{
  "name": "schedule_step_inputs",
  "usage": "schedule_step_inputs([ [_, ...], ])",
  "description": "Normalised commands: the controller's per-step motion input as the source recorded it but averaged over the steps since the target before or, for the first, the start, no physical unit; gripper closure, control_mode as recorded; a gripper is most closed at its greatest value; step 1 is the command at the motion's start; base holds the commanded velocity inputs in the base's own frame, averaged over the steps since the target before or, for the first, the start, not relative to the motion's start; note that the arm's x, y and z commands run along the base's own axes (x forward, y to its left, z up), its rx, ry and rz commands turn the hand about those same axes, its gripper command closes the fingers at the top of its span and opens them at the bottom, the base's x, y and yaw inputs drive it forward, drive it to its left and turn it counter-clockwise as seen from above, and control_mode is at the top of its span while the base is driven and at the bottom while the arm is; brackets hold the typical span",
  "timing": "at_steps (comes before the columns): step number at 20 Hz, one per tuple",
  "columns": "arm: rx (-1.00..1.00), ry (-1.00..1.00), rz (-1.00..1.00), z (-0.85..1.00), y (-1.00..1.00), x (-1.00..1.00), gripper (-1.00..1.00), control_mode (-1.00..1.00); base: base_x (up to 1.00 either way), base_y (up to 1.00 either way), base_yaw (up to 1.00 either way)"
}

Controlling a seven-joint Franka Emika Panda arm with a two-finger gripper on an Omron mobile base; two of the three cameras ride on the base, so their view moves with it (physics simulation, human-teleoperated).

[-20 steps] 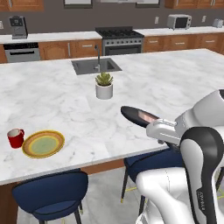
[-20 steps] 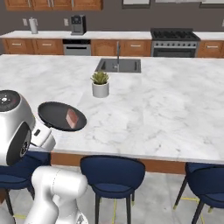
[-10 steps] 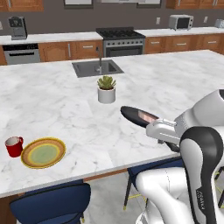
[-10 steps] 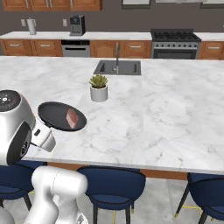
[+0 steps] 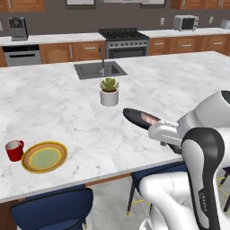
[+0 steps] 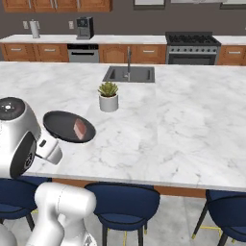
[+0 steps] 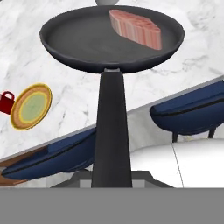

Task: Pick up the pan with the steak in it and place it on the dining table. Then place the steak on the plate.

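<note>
My gripper point(image 7: 111, 180) is shut on the long black handle point(image 7: 111, 127) of the pan point(image 7: 87, 41) and holds it tilted above the near edge of the dining table point(image 5: 54, 103). The pinkish-red steak point(image 7: 135, 28) lies in the pan toward its far right side. From the base views the pan point(image 5: 137, 117) point(image 6: 67, 126) hangs just ahead of my white forearm, with the steak point(image 6: 79, 128) inside. The yellow-rimmed plate point(image 5: 44, 156) point(image 7: 30, 106) lies on the table's near left part, well left of the pan.
A red mug point(image 5: 14, 150) stands just left of the plate. A potted plant point(image 5: 109, 92) stands mid-table behind the pan, and a sink point(image 5: 99, 69) is set in farther back. Blue stools point(image 6: 122, 204) point(image 7: 192, 113) line the near edge below the pan handle.
The whole picture has slid down slightly, so the base has crept closer to the table. The pan keeps its place against the arm, still gripped by the handle.
</note>
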Motion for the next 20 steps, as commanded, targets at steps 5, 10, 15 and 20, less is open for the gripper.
schedule_step_inputs([
  [5, -0.04, 0.00, 0.00, -0.13, 0.28, 0.48, 1.00, -1.00, 0.00, 0.00, 0.00],
  [10, -0.10, 0.00, 0.02, -0.18, 0.28, 0.33, 1.00, -1.00, 0.00, 0.00, 0.00],
  [15, -0.07, -0.02, 0.09, -0.14, 0.18, 0.06, 1.00, -1.00, 0.00, 0.00, 0.00],
  [20, -0.06, -0.05, 0.11, -0.19, 0.14, 0.09, 1.00, -1.00, 0.00, 0.00, 0.00],
])
